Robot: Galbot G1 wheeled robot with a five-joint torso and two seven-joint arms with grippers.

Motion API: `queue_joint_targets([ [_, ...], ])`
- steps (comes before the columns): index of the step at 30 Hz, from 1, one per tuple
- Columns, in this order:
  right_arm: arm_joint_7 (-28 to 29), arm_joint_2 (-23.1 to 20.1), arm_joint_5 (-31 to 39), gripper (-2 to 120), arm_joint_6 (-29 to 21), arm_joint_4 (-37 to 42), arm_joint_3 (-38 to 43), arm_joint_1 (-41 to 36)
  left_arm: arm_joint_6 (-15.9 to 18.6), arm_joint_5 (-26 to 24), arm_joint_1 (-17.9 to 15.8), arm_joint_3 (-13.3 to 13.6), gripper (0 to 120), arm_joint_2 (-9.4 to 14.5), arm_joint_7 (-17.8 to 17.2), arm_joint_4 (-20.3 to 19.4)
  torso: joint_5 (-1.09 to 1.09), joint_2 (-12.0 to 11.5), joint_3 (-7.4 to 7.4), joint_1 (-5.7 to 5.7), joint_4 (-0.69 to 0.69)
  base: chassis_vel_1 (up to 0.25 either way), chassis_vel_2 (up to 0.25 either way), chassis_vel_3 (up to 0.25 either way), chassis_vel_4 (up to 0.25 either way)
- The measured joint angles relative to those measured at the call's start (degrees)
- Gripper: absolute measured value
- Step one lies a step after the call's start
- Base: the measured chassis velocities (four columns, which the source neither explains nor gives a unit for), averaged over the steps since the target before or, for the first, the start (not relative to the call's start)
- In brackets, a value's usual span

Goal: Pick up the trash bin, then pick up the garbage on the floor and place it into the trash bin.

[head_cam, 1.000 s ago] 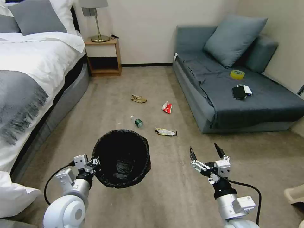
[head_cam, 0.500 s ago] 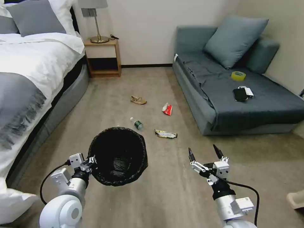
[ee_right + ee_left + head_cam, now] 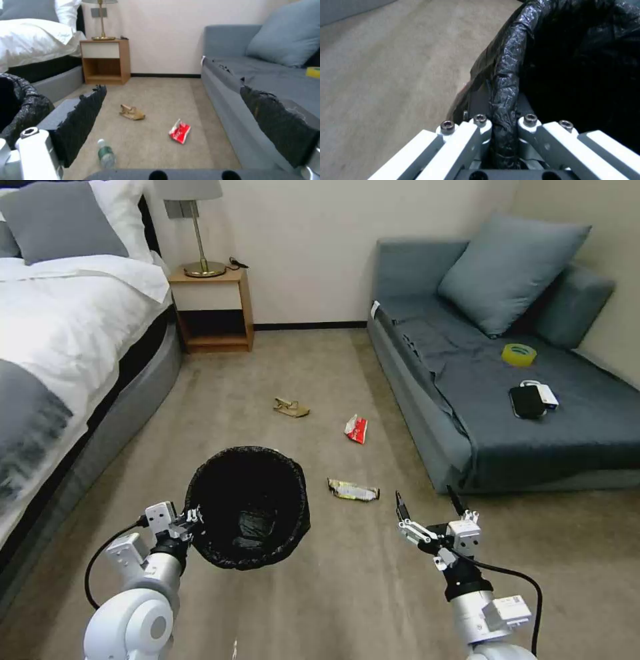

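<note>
The trash bin (image 3: 247, 507), lined with a crinkly black bag, hangs off the floor at the lower left. My left gripper (image 3: 190, 519) is shut on its near rim; in the left wrist view the fingers (image 3: 480, 130) pinch the bag-covered rim of the trash bin (image 3: 506, 82). My right gripper (image 3: 427, 499) is open and empty, low at the right. On the carpet ahead lie pieces of garbage: crumpled tan paper (image 3: 291, 408), a red-and-white packet (image 3: 356, 429) and a gold wrapper (image 3: 353, 490). A small green-labelled bottle (image 3: 106, 153) lies near the bin in the right wrist view.
A bed (image 3: 67, 327) runs along the left, with a wooden nightstand (image 3: 210, 307) and a lamp at the back wall. A grey sofa (image 3: 480, 447) on the right carries a yellow tape roll (image 3: 519, 355) and a black phone (image 3: 528, 401). Open carpet lies between bed and sofa.
The whole head view has shifted as the camera advanced: bed, sofa and litter sit nearer. The bottle has slipped behind the bin. Both grippers keep their pose.
</note>
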Motion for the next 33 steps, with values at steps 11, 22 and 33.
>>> queue_joint_targets([
  [11,0.1,-0.1,0.0,100,0.7,-0.3,-0.3,0.0,-0.3,-0.4,0.1,-0.4,4,0.0,-0.2,-0.1,0.01,0.0,0.0,-0.01,0.01,-0.238,0.238,0.238,-0.237],
  [22,0.3,-0.4,-0.1,100,2.7,-1.2,-0.8,-0.1,-0.5,-0.5,0.2,-0.3,4,-0.2,-0.3,-0.5,-0.01,0.0,0.0,0.0,0.0,-0.255,0.26,0.244,-0.252],
  [33,0.4,-3.0,0.5,100,2.3,-3.3,-1.6,1.6,-0.4,-0.5,0.0,-0.8,4,-0.3,-0.1,-0.5,0.01,0.0,0.0,0.0,0.0,-0.095,0.1,0.107,-0.106],
])
